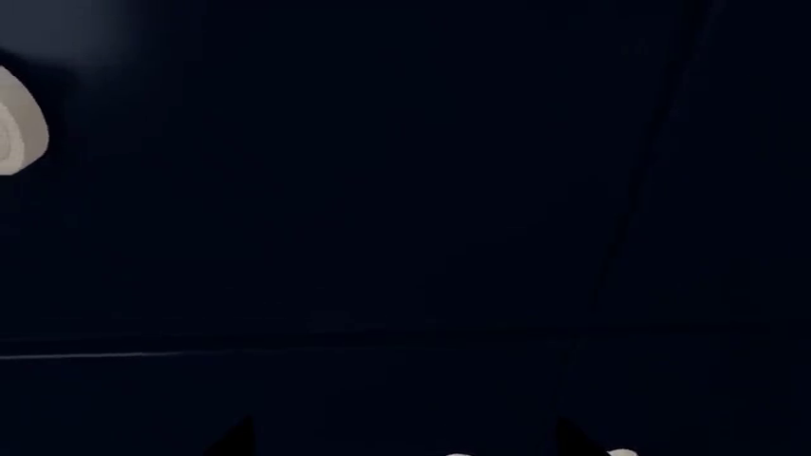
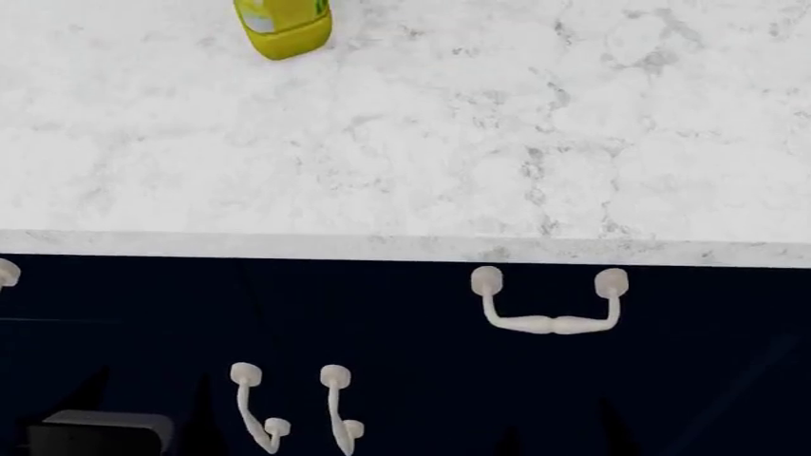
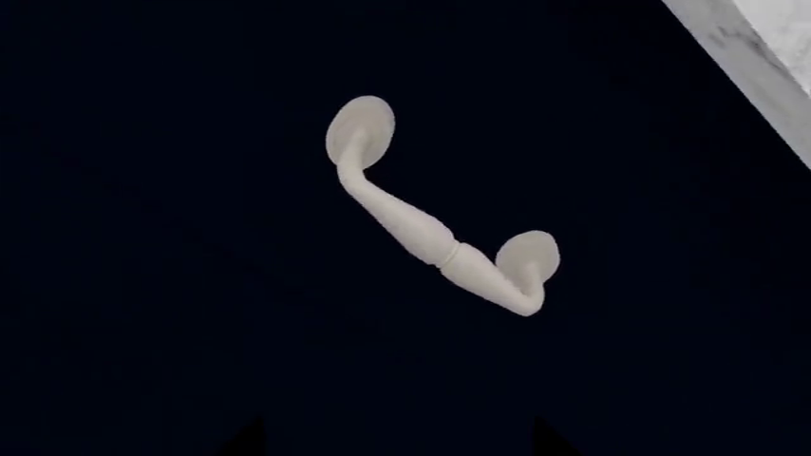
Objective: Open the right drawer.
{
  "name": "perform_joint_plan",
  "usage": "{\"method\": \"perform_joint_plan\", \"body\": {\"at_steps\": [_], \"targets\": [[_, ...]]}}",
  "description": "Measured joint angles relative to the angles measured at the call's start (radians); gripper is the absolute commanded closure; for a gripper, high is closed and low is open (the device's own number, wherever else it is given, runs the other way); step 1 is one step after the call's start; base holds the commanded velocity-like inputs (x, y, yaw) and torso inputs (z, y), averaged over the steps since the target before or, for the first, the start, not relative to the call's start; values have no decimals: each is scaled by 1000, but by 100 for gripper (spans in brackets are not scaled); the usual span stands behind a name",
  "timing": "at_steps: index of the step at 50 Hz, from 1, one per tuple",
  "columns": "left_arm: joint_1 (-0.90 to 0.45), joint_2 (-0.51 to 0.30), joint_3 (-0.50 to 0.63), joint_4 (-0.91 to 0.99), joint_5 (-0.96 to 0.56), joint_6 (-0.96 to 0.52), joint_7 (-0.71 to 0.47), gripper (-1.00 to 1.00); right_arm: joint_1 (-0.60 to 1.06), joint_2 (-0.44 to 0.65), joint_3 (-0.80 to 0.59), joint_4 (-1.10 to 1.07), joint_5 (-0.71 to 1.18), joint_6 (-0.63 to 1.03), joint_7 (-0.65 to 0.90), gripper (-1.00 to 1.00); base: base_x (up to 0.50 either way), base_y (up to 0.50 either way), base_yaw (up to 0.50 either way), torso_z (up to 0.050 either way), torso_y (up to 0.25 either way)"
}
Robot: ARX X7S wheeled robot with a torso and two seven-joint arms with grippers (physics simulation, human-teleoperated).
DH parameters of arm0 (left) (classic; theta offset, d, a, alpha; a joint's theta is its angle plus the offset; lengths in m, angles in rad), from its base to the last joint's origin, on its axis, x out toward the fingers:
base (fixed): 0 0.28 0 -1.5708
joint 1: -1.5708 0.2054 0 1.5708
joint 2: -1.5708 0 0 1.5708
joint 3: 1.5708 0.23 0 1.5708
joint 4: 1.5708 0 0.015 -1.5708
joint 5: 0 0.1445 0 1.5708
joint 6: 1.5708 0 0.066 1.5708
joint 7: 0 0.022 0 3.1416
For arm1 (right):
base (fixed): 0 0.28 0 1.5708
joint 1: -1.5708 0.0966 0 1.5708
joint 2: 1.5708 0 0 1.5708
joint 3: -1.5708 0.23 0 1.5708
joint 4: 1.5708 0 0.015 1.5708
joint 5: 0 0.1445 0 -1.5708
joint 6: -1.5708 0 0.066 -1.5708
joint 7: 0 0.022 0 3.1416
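A white marble countertop (image 2: 419, 142) with grey veining is seen from above in the head view, its pale front edge running across the frame over a bank of dark navy cabinetry. A yellow bottle (image 2: 284, 26), cut off by the frame, is set on the counter toward the far left. Directly under the counter edge, at the right of the head view, the right drawer (image 2: 709, 323) is shown with its flat navy front closed flush with the neighbouring panels. Its off-white pull (image 2: 550, 321) is mounted horizontally on two round mounts and bows outward between them. Lower and to the left, two upright off-white pulls (image 2: 298, 408) are fixed side by side on the navy cabinet doors (image 2: 152, 399). A further round mount (image 2: 7, 274) is glimpsed at the far left edge. A grey block (image 2: 99, 432) is visible at the lower left corner of the head view.

In the right wrist view, the drawer's pull is framed centrally against the navy front, with nothing touching it, and a strip of the marble counter is caught in one corner. The left wrist view is filled by dark navy panel, with one off-white mount (image 1: 19, 119) at its edge. Neither gripper can be made out clearly in any view, so how far the jaws are parted cannot be told.
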Motion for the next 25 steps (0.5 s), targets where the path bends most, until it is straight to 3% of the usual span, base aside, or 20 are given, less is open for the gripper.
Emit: {"method": "perform_joint_plan", "body": {"at_steps": [12,25], "targets": [[-22,6,-5,-90,-12,68,19,-100,38,17,-83,-18,-170,164,1,-100,0,0,0,0,0],[-35,8,-4,-137,-18,103,27,-100,58,21,-122,-8,-238,222,5,-100,0,0,0,0,0]]}}
